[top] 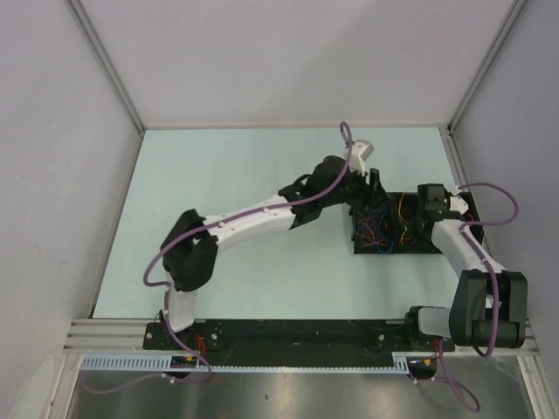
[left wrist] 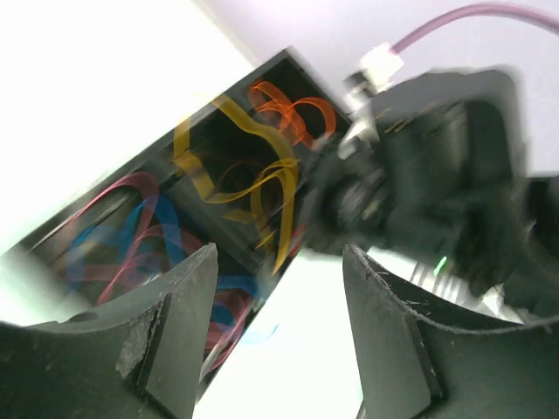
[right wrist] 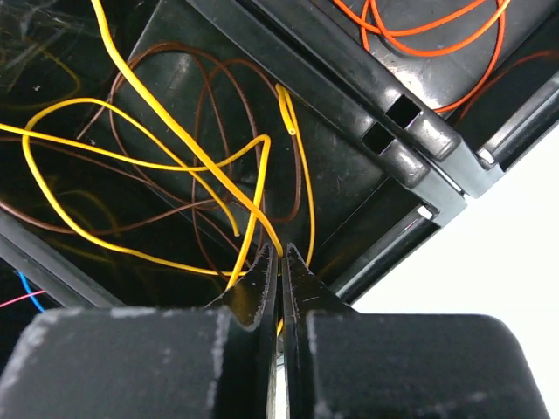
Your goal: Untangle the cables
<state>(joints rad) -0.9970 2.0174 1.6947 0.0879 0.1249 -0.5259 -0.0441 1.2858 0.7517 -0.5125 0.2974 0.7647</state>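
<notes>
Right gripper (right wrist: pixel 280 262): fingers pressed together, pinching the yellow cable (right wrist: pixel 140 83) at the near edge of one compartment of the black divided tray (right wrist: pixel 349 65). In that compartment the yellow cable loops over a brown cable (right wrist: pixel 205 113). Beyond the divider lies an orange cable (right wrist: pixel 419 39). Left gripper (left wrist: pixel 279 257): fingers spread, holding nothing, over a blurred tangle of red cables (left wrist: pixel 113 188) and blue cables (left wrist: pixel 131 231) in the tray.

Pale green table (top: pixel 244 279), one black divided tray (top: pixel 397 250) flat on its right side.
</notes>
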